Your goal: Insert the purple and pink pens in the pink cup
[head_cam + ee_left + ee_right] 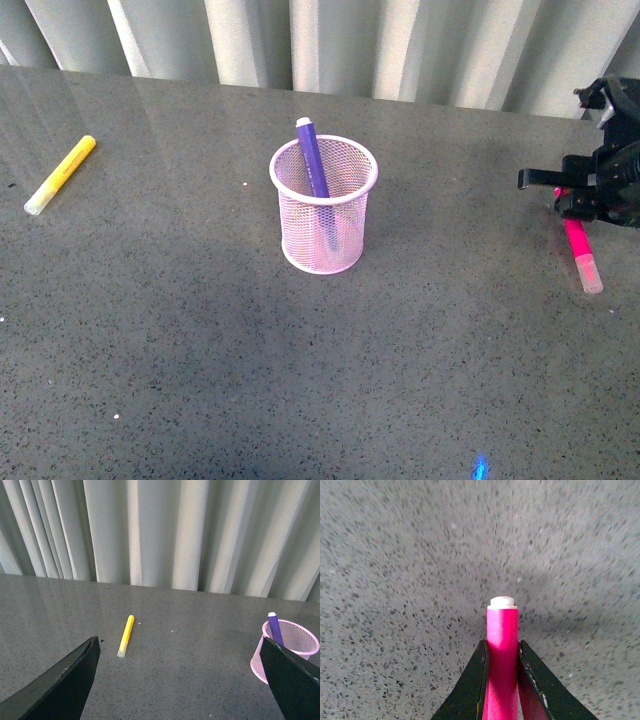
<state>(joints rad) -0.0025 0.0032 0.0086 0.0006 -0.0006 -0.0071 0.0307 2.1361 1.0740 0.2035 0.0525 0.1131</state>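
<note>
- Right hand [502, 650] clamped on pink pen [582, 255] (low, near surface [200, 350]).
- Purple pen [313, 160] stood tilted in pink cup [340, 225].
- Left hand [178, 639] gaped open; 1 yellow marker [60, 175] lay well apart.

No readable text anywhere.

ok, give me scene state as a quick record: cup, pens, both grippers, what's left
cup: light pink wire-mesh cup, upright, mid-table
purple: dark purple pen, inside the cup, leaning, top above the rim
pink: bright pink pen, outside the cup, far right
right gripper: shut on the pink pen, a finger on either side
left gripper: open, empty
other: yellow marker, lying on the grey table, far left
left to do: pink pen into cup
</note>
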